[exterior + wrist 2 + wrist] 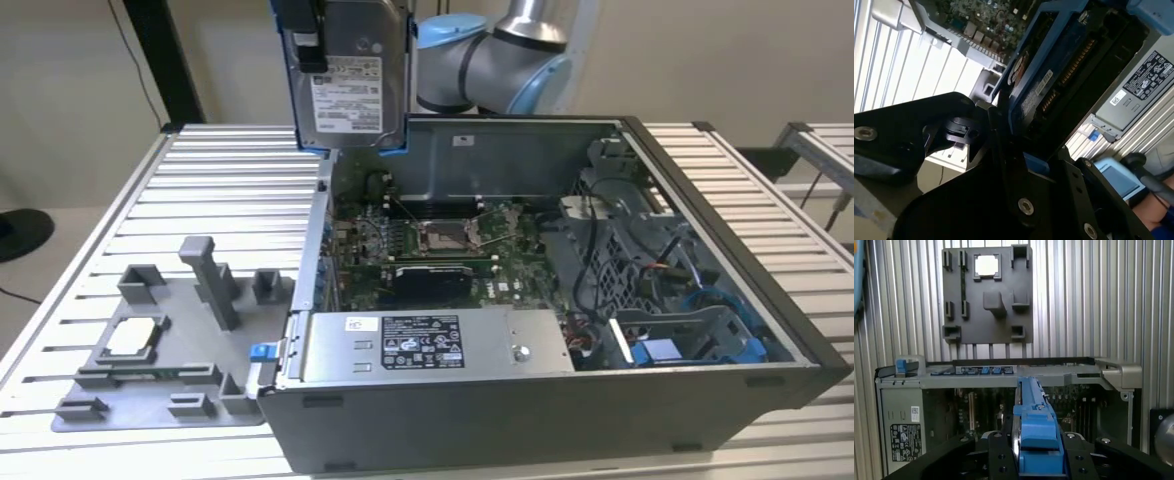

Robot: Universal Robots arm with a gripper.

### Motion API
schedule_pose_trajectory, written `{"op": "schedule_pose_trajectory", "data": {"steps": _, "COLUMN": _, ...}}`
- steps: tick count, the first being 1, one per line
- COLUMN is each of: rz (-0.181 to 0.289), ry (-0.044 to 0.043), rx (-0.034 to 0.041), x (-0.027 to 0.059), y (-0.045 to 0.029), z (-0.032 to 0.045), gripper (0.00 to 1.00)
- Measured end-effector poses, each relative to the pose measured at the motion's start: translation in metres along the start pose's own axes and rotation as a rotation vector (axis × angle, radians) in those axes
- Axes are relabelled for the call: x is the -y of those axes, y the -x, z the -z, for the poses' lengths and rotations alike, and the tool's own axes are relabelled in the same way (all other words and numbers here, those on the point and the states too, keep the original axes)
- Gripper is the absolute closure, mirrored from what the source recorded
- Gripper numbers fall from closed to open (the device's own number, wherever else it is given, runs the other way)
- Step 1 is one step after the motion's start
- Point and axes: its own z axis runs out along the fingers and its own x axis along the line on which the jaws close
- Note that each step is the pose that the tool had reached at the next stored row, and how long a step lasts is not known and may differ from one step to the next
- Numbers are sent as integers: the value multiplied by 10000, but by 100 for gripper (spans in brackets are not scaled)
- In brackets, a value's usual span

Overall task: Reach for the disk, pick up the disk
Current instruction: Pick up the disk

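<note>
Claw [1038, 452] grips the disk [350, 90] by its flat faces and holds it upright, high above the open computer case [534, 425], where a loose hold could drop it onto the circuit board [441, 235].

— What colour is the disk [344, 80]?
— Silver metal, with a white label in fine black print. Bright blue rails run down its sides. In the first wrist view that blue shows against my black claw [1038, 455].
— And the case [534, 420]?
— Dark grey outside, with a green board [427, 235] inside. The long box [427, 342] is pale grey with a black-and-white sticker, and there's a small blue tab [263, 352] at its end.
— The table [80, 230]?
— Silver-white, ribbed in straight slats. The tray [134, 400] is plain mid-grey and the chip [134, 335] is silver-white. My arm [501, 60] is pale blue and grey.
</note>
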Motion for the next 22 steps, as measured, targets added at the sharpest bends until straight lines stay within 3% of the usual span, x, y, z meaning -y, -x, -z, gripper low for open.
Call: {"op": "schedule_pose_trajectory", "data": {"steps": 22, "rz": 0, "ry": 33, "rx": -3, "x": 715, "y": 39, "z": -6, "gripper": 100}}
